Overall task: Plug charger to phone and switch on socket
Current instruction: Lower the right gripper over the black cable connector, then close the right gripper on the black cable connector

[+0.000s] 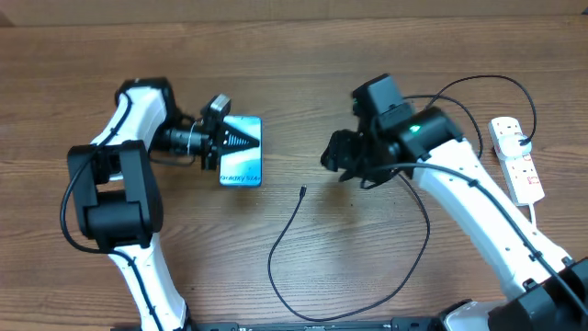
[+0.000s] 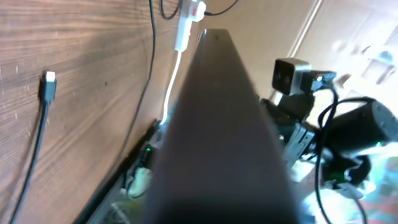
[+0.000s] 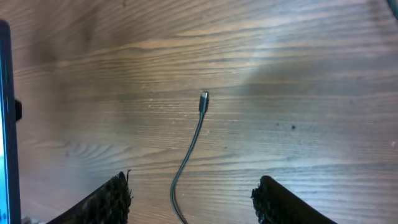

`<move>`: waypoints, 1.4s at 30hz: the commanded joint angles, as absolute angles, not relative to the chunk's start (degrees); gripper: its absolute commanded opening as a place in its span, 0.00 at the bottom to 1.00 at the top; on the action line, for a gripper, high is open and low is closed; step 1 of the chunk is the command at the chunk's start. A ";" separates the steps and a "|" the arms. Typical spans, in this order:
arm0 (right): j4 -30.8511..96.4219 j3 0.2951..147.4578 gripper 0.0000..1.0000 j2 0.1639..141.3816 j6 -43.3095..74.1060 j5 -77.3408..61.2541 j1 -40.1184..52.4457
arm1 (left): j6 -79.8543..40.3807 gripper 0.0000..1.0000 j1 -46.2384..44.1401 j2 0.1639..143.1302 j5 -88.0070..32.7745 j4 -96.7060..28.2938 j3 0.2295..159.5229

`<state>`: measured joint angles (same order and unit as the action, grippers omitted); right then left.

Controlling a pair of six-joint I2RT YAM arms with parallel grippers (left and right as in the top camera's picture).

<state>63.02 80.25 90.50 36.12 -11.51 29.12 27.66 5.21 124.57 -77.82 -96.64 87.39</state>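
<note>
The phone (image 1: 243,153), its light-blue screen lit, is held at its left edge by my left gripper (image 1: 220,143), which is shut on it. In the left wrist view the phone (image 2: 224,124) fills the middle as a dark blurred slab and hides the jaws. The charger is a thin black cable, and its connector tip (image 1: 303,191) lies on the table between the two arms. My right gripper (image 1: 332,158) hovers open to the right of the tip. In the right wrist view its fingers (image 3: 111,200) stand wide apart over the cable, and the tip (image 3: 203,99) lies ahead. The socket (image 1: 517,158) lies at the far right.
The black cable loops from the tip down toward the table's front edge and back up past my right arm (image 1: 459,175). The socket's white cord (image 2: 171,81) shows in the left wrist view. The phone's edge (image 3: 5,124) stands at the left of the right wrist view.
</note>
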 commanded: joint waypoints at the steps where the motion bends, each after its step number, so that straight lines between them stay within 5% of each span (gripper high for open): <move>1: 62.78 80.97 0.64 91.00 42.98 -5.28 33.69 | 36.45 0.04 7.35 122.89 -87.31 -96.36 80.34; 8: 63.11 80.97 0.72 98.78 49.78 -0.56 41.04 | 40.23 0.04 12.05 122.96 -90.50 -95.92 70.30; 20: 57.47 80.97 0.63 113.78 54.00 0.78 41.78 | 32.10 0.05 11.53 122.96 -89.47 -96.86 69.80; 33: 61.04 82.30 0.21 118.58 46.19 0.34 35.40 | 32.12 0.04 11.44 122.93 -88.90 -96.88 69.80; 38: 63.68 82.35 0.20 118.65 43.51 2.04 26.74 | 32.12 0.04 11.44 122.96 -88.99 -96.86 69.80; 42: 63.61 82.35 0.33 118.65 40.42 1.87 22.13 | 32.12 0.04 11.44 122.96 -88.99 -96.86 69.80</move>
<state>63.70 80.84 117.93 44.05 0.91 23.77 32.73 11.70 124.40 -87.70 -96.62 70.08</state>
